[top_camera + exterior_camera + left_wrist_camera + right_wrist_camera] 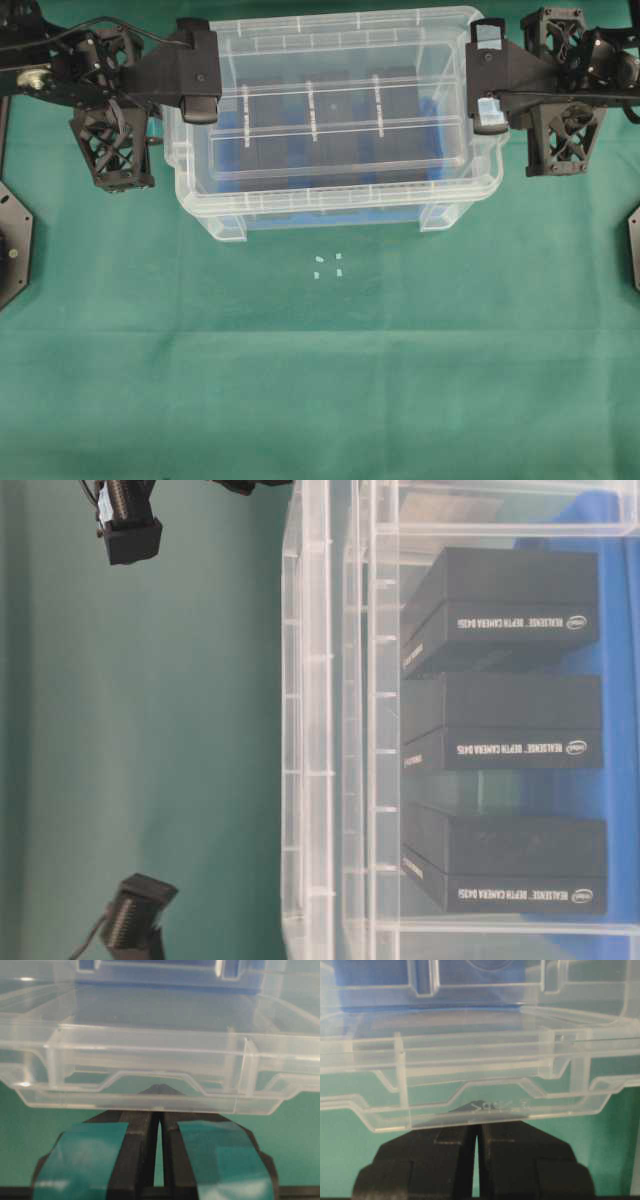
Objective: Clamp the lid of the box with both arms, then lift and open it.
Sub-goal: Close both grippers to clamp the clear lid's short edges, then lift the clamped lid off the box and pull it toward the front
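The clear ribbed lid (330, 60) hangs level over the box (330, 215), shifted toward the back. Through the lid show the blue liner (432, 110) and the black packs (340, 125), whose white print is plain in the table-level view (500, 720). My left gripper (200, 100) is shut on the lid's left end and my right gripper (488, 108) on its right end. In the left wrist view the teal-taped fingers (100, 1155) meet under the lid's end tab (150, 1095), tips at the left gripper (157, 1089). The right gripper (487, 1105) pinches the other tab (495, 1110) the same way.
Green cloth (320, 380) covers the table. A few small white bits (328, 266) lie just in front of the box. Black arm bases sit at the left edge (12, 240) and the right edge (634, 240). Lattice gripper frames (112, 145) (562, 135) flank the box.
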Robot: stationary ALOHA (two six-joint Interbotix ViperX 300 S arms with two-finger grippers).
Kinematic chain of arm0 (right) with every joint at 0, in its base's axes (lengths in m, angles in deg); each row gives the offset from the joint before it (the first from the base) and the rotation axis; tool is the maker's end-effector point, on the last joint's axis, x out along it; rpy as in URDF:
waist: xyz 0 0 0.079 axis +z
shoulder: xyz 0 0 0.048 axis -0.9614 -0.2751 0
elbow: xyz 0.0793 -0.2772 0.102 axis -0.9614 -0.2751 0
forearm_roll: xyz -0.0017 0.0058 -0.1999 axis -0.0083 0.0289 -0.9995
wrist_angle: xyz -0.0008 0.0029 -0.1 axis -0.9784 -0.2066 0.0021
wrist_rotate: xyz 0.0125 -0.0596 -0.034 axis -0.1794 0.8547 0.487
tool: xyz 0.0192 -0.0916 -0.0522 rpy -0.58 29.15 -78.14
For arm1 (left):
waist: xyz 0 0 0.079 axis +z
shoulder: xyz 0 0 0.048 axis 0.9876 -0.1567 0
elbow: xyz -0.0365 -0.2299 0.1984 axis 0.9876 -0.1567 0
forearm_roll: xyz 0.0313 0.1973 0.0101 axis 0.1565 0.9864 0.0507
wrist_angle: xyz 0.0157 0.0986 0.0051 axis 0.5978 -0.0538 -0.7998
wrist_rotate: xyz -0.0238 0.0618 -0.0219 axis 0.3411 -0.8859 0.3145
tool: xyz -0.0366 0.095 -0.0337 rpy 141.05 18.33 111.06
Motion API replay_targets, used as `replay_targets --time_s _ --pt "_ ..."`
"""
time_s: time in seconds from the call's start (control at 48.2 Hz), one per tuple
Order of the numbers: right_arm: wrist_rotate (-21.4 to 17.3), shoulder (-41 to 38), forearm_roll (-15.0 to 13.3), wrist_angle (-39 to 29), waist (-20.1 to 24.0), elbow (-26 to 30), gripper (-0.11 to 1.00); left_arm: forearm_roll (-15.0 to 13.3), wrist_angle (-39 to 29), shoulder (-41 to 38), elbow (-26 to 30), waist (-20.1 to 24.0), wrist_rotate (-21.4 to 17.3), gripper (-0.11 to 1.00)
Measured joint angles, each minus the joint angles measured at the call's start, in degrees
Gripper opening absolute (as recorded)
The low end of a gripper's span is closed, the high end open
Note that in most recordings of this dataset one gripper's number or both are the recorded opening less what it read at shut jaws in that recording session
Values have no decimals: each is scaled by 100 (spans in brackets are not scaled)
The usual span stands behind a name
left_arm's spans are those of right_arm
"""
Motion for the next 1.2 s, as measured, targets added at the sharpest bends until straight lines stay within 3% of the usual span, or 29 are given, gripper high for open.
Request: replay_targets --time_s 0.332,0.851,1.204 --pt "-18 9 0 -167 114 132 0 0 -202 123 88 -123 176 1" --pt "-501 18 0 -562 606 343 0 0 -431 211 123 -439 387 1" --pt "-1046 35 -26 -712 1257 352 0 0 -580 290 132 -1204 1011 1"
